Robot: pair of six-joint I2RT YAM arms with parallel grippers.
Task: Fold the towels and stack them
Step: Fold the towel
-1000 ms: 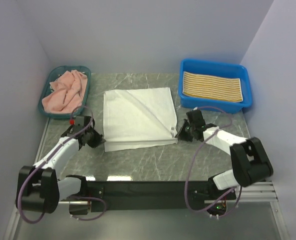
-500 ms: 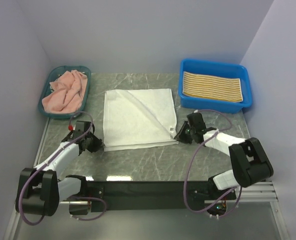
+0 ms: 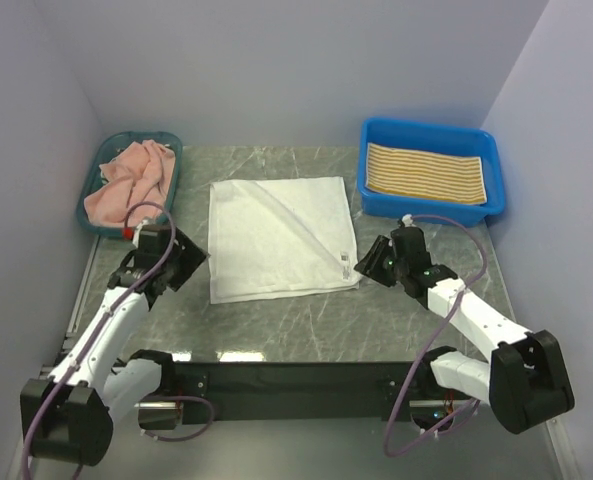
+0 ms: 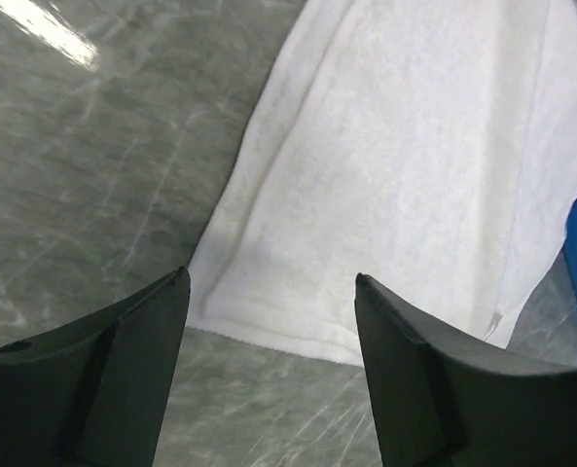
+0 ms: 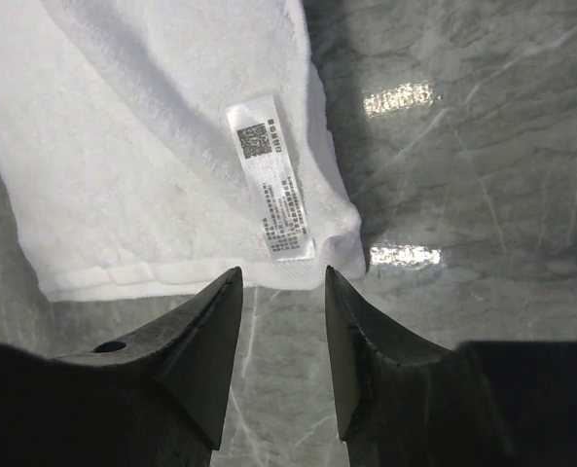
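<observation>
**Release after a fold, read left to right.** At far left a teal basket (image 3: 136, 136) holds the crumpled salmon pink towel (image 3: 126, 185), not yet folded. Just in front of it, the left gripper (image 4: 270, 278) has opened and drawn back from the near-left corner of the white towel (image 3: 281, 240), where it sat a second ago. In its wrist view the jaws stand wide apart with nothing between them, and the corner lies flat on the table (image 3: 306, 325) beyond the fingertips.

The white towel rests at the centre of the table as a doubled rectangle with a diagonal crease across its top layer. Its near edge looks more nearly aligned than it did a second ago.

To the right, the right gripper (image 5: 281, 269) has likewise let go of the near-right corner and backed off. Its jaws are parted more narrowly and hold nothing. The corner and its care label (image 5: 271, 180) lie just ahead of the tips.

At far right a blue bin (image 3: 431, 209) contains the folded yellow-and-white striped towel (image 3: 426, 172), lying flat.

The double release suggests this fold is complete. The white towel probably needs a further fold before it goes onto the stack, which is likely the one in the bin.
</observation>
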